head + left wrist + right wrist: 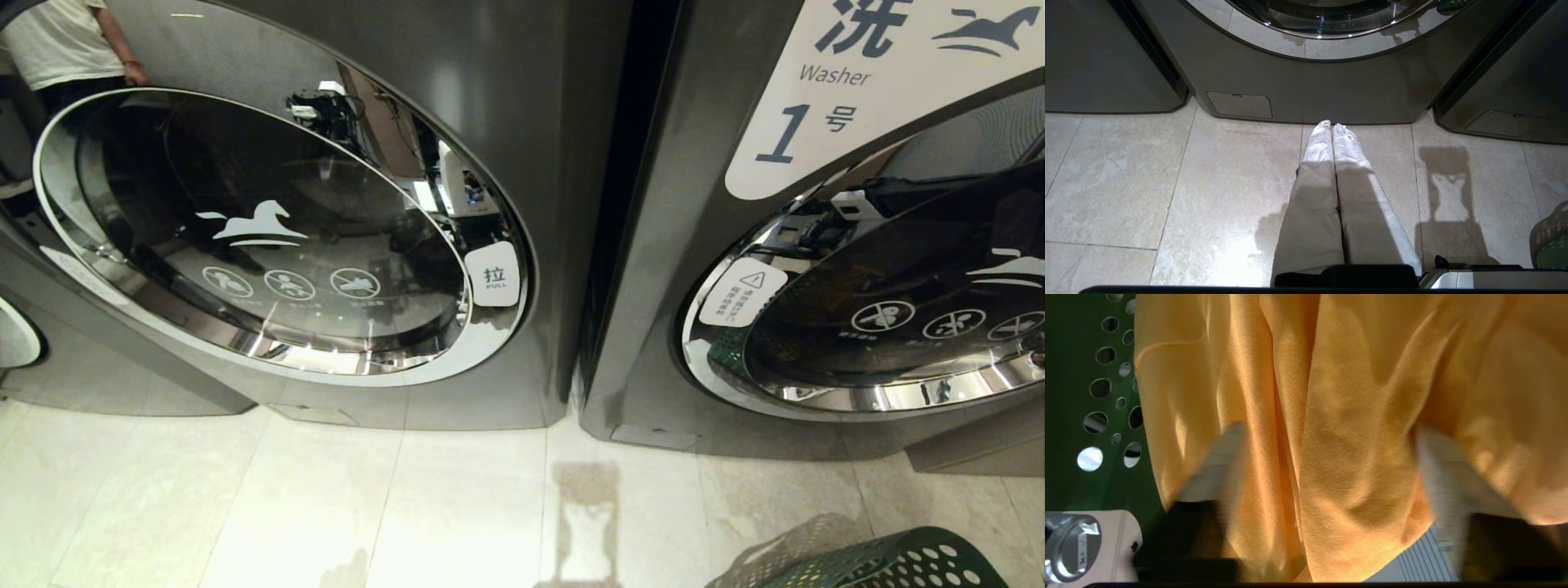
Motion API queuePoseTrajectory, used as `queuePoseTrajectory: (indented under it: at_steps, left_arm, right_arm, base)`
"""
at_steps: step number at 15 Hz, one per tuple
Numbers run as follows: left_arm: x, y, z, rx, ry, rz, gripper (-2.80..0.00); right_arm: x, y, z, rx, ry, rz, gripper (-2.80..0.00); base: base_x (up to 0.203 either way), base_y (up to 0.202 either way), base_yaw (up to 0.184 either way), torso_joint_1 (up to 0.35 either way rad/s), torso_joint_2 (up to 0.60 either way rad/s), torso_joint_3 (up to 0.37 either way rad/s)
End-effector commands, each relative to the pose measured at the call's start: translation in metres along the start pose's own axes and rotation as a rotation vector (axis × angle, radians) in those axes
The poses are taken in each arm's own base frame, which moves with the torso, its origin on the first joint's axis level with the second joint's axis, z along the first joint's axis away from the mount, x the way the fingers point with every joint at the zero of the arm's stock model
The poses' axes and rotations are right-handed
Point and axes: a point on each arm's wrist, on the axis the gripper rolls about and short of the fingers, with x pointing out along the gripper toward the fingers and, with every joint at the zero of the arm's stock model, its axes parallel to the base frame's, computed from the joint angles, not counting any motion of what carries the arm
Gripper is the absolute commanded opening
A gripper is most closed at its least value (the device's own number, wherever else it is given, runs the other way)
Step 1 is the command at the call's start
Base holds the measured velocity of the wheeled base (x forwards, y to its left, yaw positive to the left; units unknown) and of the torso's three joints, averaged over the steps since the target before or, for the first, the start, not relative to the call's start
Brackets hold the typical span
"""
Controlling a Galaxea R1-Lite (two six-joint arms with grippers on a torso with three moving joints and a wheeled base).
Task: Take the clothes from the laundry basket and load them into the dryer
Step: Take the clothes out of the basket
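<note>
Orange cloth [1355, 428] fills the gap of the right pincer [1327, 457], fingers [1216, 465] spread either side of a fold, perhaps just touching it, inside the green laundry basket [1069, 343]. Left pincer [1331, 128] hangs pressed together above the floor [1167, 183], before the dryer [1331, 90].

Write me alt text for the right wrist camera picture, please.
Orange cloth fills the picture, bunched in folds between the two spread fingers of the right gripper. Beside it is the dark green basket wall, pierced with round holes.
</note>
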Motion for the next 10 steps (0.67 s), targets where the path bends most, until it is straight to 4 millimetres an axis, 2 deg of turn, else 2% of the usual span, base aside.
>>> queuePoseTrajectory:
  at_steps: [1,10]
  left_arm:
    - [0.0002,0.0,-0.0001,-0.001,0.002,0.001,-2.8]
    - [0.0001,0.0,0.0002,-0.001,0.001,0.001,-2.8]
  right_arm:
    - [0.0,0.0003,0.0004,-0.007,0.0,-0.004,-2.8]
    - [-0.0087,-0.0031,0.0006,-0.002,0.007,-0.048,-2.8]
  base:
    - [0.0,0.0,0.0,0.0,0.0,0.0]
    - [0.0,0.0,0.0,0.0,0.0,0.0]
